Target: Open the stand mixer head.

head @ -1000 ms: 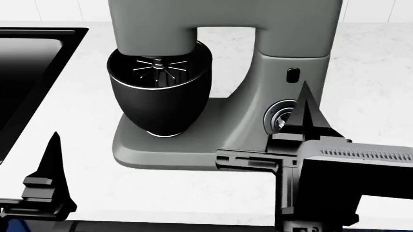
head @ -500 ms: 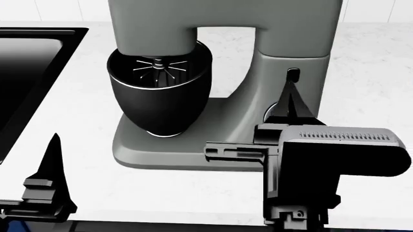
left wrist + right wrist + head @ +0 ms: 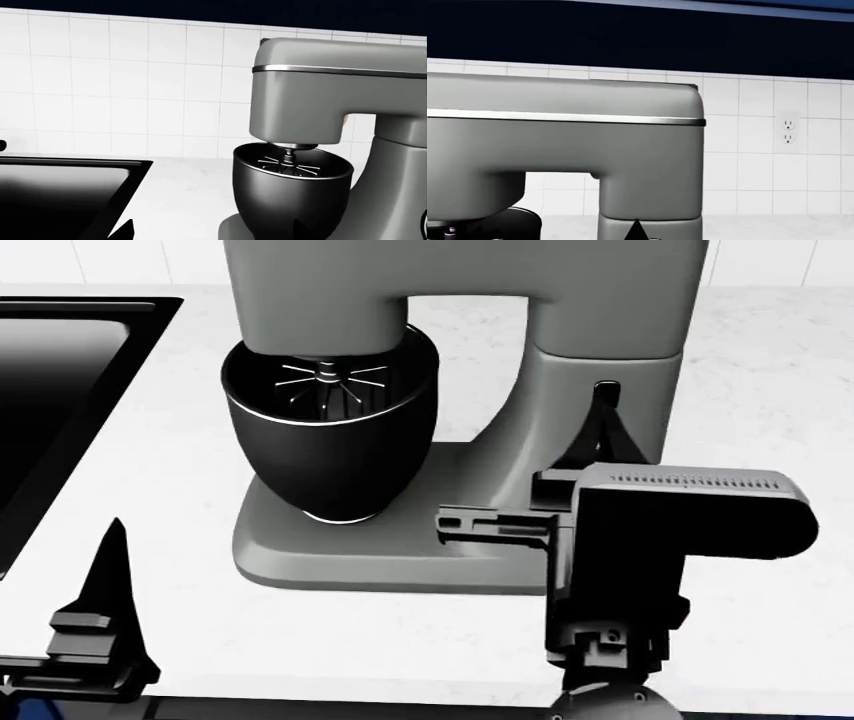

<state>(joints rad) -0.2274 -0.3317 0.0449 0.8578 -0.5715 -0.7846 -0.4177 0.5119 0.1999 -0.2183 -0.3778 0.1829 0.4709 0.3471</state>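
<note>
The stand mixer head [image 3: 467, 280] is a boxy matte grey arm, lying level over the black bowl [image 3: 327, 440]. Its wire whisk [image 3: 327, 380] hangs inside the bowl. The head also shows in the left wrist view [image 3: 320, 100] and in the right wrist view [image 3: 560, 150]. My right gripper [image 3: 607, 425] is shut and empty. Its tip points at the grey column [image 3: 561, 410] below the head and shows as one black point in the right wrist view [image 3: 636, 231]. My left gripper [image 3: 114, 540] is open and empty, low at the front left, well away from the mixer.
A black sink [image 3: 54, 390] is set in the white counter left of the mixer, also in the left wrist view [image 3: 60, 200]. A white tiled wall with an outlet [image 3: 788, 131] stands behind. The mixer's grey base [image 3: 334, 560] reaches toward the counter's front edge.
My right gripper has moved a little left and toward the column, and its wrist has turned; it now covers the silver dial. The left arm and the mixer head have not moved.
</note>
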